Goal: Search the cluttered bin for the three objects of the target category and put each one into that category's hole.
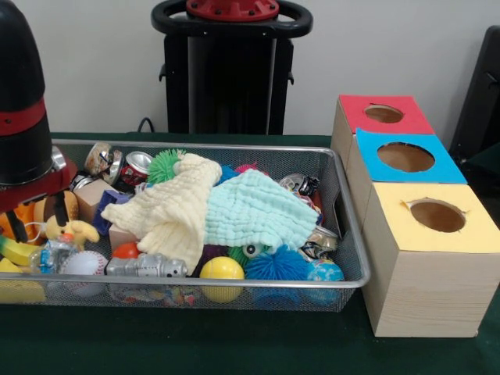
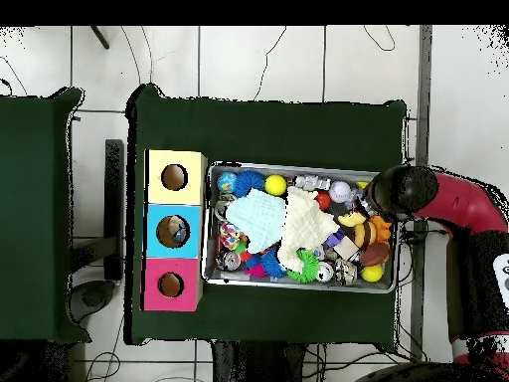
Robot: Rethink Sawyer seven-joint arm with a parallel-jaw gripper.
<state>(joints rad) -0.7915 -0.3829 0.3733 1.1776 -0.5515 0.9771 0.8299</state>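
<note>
The arm (image 1: 23,101) comes down as a thick black and red barrel at the left end of the wire bin (image 1: 344,195), and from above its black end (image 2: 400,190) sits over that same end of the basket; the gripper itself shows beneath it in the front view, its two black fingers spread wide. Just below the arm lie a yellow plush duck (image 1: 69,230), a white baseball (image 1: 84,264) and a silver toy robot (image 1: 147,267). Further along, a pale yellow cloth (image 1: 168,211) and a mint green cloth (image 1: 254,209) are draped across the middle of the heap, touching each other. Around them show a crushed red can (image 1: 136,167), a green spiky ball (image 1: 165,164), a yellow ball (image 1: 222,269), a blue spiky ball (image 1: 278,264) and a blue patterned ball (image 1: 324,272). Beside the bin's far end stand three wooden boxes in a row, each with a round hole on top: yellow (image 1: 437,215), blue (image 1: 405,156) and red (image 1: 383,114). All rests on a dark green table (image 1: 195,344).
</note>
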